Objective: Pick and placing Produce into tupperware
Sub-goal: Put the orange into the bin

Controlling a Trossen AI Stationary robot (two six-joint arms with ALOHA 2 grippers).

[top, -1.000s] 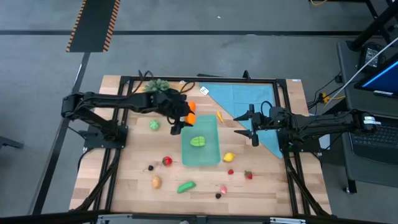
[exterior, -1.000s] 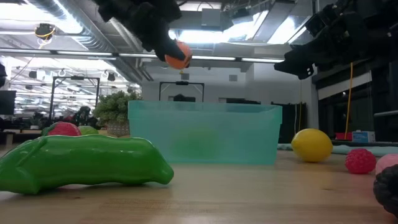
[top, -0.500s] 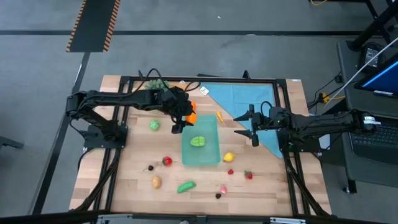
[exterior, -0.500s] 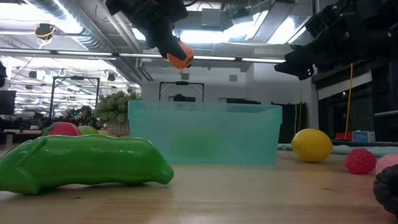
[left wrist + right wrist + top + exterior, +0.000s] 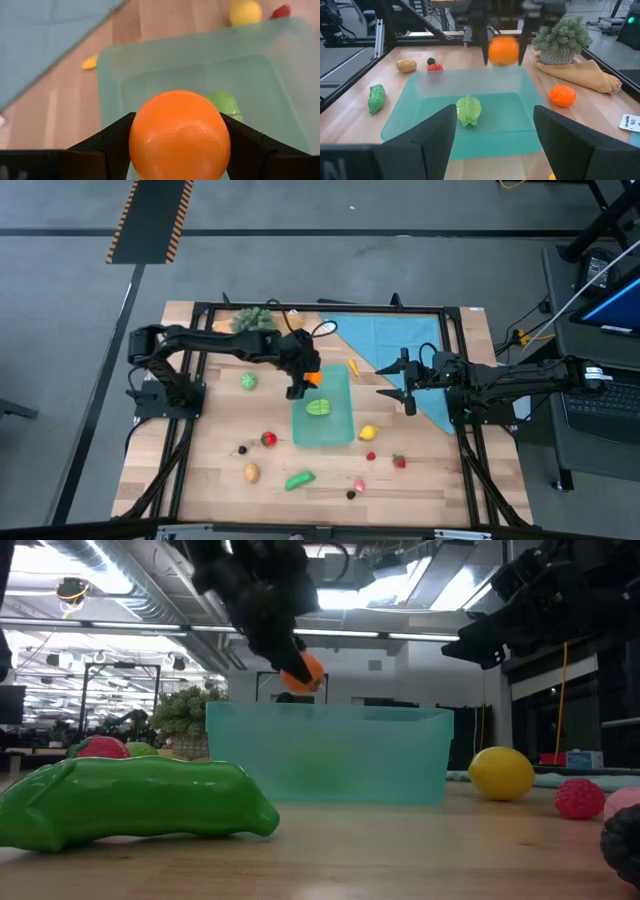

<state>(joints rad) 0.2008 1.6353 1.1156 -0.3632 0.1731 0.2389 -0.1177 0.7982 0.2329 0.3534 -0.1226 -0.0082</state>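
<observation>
Left gripper [image 5: 307, 379] clamped on an orange toy fruit [image 5: 313, 377], one dark finger pressed against each flank of the ball in the left wrist view. Carried in the air, clear of everything — hanging just above the tupperware [image 5: 323, 409] at its far end, the end nearest the blue cloth [image 5: 400, 340]. From table height, held a little above the far wall's rim, not touching it. From the left wrist, tub floor directly beyond and below the fruit, with a green piece [image 5: 318, 408] already lying in the middle of it.

So the decisive relation: container straight under the load, its long axis running away from the gripper toward the table's near edge. Probably only a short drop or a slight push further over the floor needed before letting go; a release too close to that far wall risks a bounce off the rim.

Right gripper [image 5: 407, 385] parked to the tub's right over the cloth edge, fingers spread wide, holding nothing. Clearly the left arm nearer and already in position.

Still out on the wood: yellow lemon [image 5: 368, 433] just beside the tub's near right corner, green pea pod [image 5: 299, 479] well apart toward the near edge.
</observation>
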